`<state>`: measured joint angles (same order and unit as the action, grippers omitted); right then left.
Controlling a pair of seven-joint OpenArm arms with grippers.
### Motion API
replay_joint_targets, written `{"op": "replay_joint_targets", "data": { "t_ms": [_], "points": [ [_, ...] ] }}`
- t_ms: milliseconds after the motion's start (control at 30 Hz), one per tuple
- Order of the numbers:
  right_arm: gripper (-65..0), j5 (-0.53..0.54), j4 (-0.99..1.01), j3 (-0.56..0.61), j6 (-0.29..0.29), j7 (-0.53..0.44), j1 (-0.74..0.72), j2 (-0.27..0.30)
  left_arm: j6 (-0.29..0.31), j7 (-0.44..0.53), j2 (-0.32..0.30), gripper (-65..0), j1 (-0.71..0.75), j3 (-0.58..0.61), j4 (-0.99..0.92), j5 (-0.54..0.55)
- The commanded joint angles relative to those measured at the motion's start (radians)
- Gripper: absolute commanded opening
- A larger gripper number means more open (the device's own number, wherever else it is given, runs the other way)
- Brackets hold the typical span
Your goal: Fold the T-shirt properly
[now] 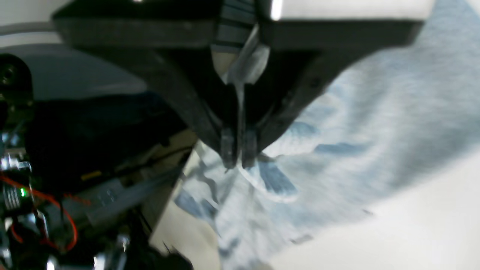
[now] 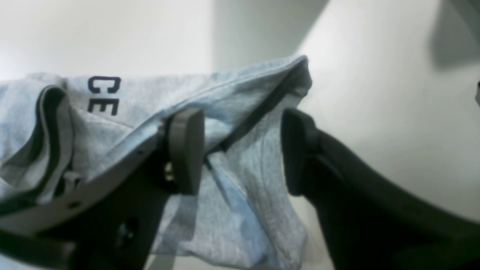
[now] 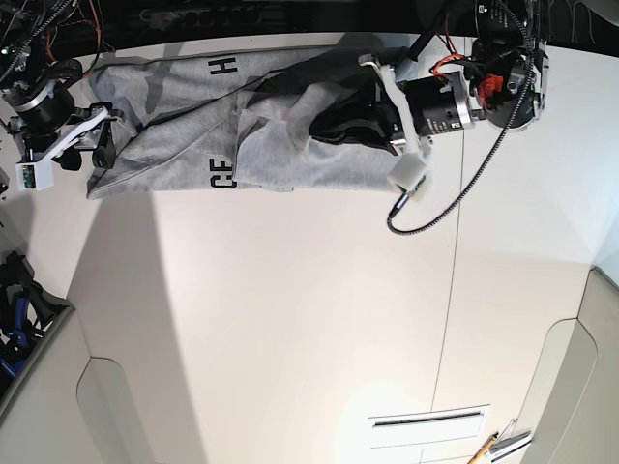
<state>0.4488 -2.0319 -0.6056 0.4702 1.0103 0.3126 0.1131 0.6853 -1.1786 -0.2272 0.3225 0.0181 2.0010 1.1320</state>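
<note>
The heather-grey T-shirt [image 3: 174,126] lies crumpled in a band along the table's far edge, with black lettering [image 3: 223,174] facing up. My left gripper [image 3: 334,116] is at the shirt's right end. In the left wrist view it [image 1: 238,153] is shut on a thin fold of the T-shirt [image 1: 375,131]. My right gripper [image 3: 104,145] is at the shirt's left end. In the right wrist view it [image 2: 240,150] is open, with a hemmed edge of the T-shirt [image 2: 243,210] lying between the jaws and the lettering [image 2: 104,95] beyond.
The white table [image 3: 290,319] stretches toward the near side. A black cable [image 3: 426,208] loops from the left arm to its wrist camera. A bin of blue items [image 3: 14,309] sits off the left edge. Tools [image 3: 498,447] lie at the bottom right.
</note>
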Motion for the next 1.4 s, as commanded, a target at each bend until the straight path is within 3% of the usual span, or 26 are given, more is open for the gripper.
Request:
{"op": "replay_joint_targets", "data": {
  "t_ms": [0,200,333,600,800,867,1033,1200,1367],
  "points": [
    [-32.5,0.014,-0.020,-0.005,-0.002,-0.023,-0.004,0.008,0.013,0.032,0.004,-65.0,-0.004,0.016,0.016,-0.003],
    [-32.5,0.015,-0.020,-0.005,-0.002,-0.023,-0.004,0.008,0.013,0.294,0.033,-65.0,-0.012,0.098,0.017,-0.415],
    [-32.5,0.014,-0.020,-0.005,-0.003,-0.024,-0.004,0.008,0.003,0.375,0.033,-65.0,-0.015,0.106,0.017,-0.655],
    [-32.5,0.014,-0.020,-0.005,-0.003,-0.038,-0.005,0.008,-0.077,0.412,0.033,-65.0,-0.014,0.143,0.095,-0.785],
    [-32.5,0.014,-0.020,-0.005,-0.003,-0.038,-0.004,0.008,-0.099,0.467,0.018,-65.0,-0.015,0.332,0.162,-1.029],
    [-32.5,0.014,-0.020,-0.005,-0.003,-0.038,-0.004,0.008,-0.110,0.500,-0.015,-65.0,-0.014,0.405,0.162,-1.126],
    [-32.5,0.014,-0.020,-0.005,-0.003,-0.040,-0.005,0.008,-0.252,0.572,-0.125,-65.0,-0.015,0.576,0.163,-1.370],
    [-32.5,0.015,-0.020,-0.005,-0.003,-0.046,-0.005,0.008,-0.416,0.578,-0.212,-65.0,-0.015,0.741,0.162,-1.574],
    [-32.5,0.015,-0.020,-0.005,-0.003,-0.051,-0.005,0.008,-0.529,0.576,-0.234,-65.0,-0.019,0.911,0.162,-1.741]
  ]
}}
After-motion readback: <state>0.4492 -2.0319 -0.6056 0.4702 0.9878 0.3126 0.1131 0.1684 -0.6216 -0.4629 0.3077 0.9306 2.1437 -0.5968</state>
